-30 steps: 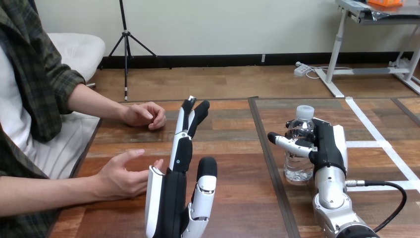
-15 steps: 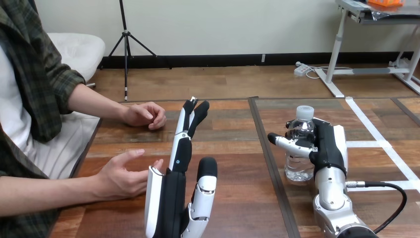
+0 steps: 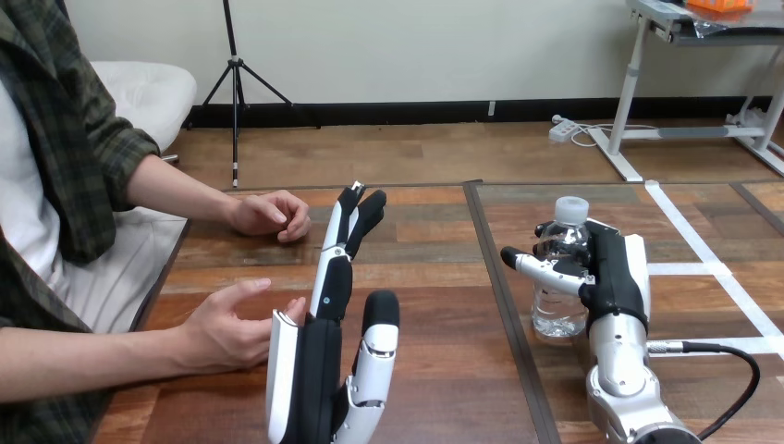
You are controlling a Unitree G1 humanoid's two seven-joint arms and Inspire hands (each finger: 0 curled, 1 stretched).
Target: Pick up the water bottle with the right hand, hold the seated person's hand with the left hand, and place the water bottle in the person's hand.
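A clear water bottle point(image 3: 559, 296) with a white cap stands on the table at the right. My right hand point(image 3: 615, 273) is at its right side, with the thumb point(image 3: 541, 268) across the bottle's front and the fingers curled round behind it. My left hand point(image 3: 319, 370) stands edge-on at the bottom centre, fingers straight and pointing away from me. The person's hand at the lower left point(image 3: 226, 333) lies open with its fingertips right beside my left hand's white shell; I cannot tell if they touch. The person's other hand point(image 3: 273, 215) rests loosely curled on the table farther back.
A dark seam point(image 3: 495, 277) runs front to back through the wooden table between my hands. White tape lines point(image 3: 693, 236) mark the table at the far right. The person's forearms come in from the left edge.
My left hand has stayed about where it was. The right hand, the bottle and the person's hands stay about where they were.
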